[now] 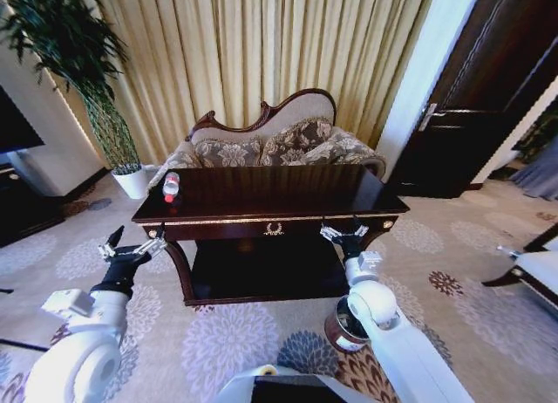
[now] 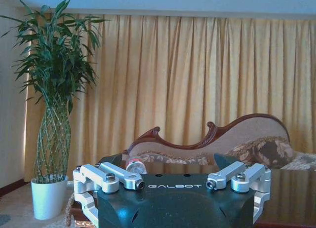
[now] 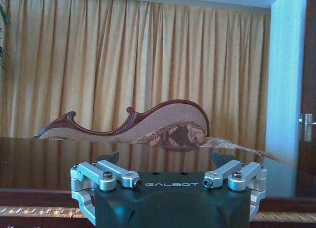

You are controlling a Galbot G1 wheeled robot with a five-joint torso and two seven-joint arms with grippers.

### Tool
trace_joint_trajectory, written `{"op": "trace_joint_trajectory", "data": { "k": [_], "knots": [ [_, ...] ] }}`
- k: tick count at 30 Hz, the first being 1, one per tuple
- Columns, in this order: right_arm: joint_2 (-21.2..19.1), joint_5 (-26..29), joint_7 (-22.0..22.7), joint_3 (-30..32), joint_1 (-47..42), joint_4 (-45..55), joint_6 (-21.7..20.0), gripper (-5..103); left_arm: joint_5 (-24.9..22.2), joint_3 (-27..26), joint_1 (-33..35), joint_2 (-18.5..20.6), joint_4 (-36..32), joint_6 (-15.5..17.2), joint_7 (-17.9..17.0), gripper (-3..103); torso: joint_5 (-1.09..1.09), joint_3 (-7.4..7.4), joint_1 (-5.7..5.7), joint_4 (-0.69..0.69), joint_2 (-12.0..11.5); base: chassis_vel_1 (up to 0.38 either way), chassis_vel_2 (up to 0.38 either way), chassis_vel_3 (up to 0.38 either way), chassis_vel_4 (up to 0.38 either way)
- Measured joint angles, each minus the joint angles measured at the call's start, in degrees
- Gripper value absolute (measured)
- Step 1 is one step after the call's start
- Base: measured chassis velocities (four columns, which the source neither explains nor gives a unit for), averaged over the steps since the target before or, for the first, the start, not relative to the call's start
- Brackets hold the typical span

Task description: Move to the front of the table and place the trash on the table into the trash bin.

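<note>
Left tool: the left tool [image 1: 132,243] sits at the lower left of the head view, fingers spread wide and empty, just off the left front corner of the surface. In the left wrist view the left tool [image 2: 168,164] faces the bottle with nothing between its fingers.
Right tool: the right tool [image 1: 344,232] sits right of centre in the head view, close to the front edge of the surface, fingers wide and empty. In the right wrist view the right tool [image 3: 165,159] looks across the glossy top.
Surface: the dark glossy table [image 1: 288,189] with gold trim fills the middle of the head view.
Trash: a small clear plastic bottle [image 1: 171,187] with a red cap and red label lies on its side near the left end of the surface, left of centre in the frame. It shows again as the bottle [image 2: 136,166] just above the left tool's body.
Handling: the bottle looks light, smooth and likely to roll or dent; a grip across the labelled middle seems safest.
Trash bin: the dark-brown bin [image 1: 345,326] stands on the carpet, lower right of centre, partly behind the right arm.
Beyond: a patterned sofa [image 1: 279,141] and a potted plant [image 1: 105,115] stand before the curtains at the top.
</note>
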Motion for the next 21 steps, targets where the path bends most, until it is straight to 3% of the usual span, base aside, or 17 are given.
{"op": "trace_joint_trajectory", "data": {
  "k": [21],
  "knots": [
    [-0.09, -0.52, 1.21, -0.65, -0.66, 2.01, -1.99, 100, 0.20, -0.13, 0.40, -0.58, -0.87, -0.52, -0.52, 100, 0.01, 0.03, 0.07, 0.02, -0.04, -0.267, 0.268, 0.272, -0.264]
  ]
}}
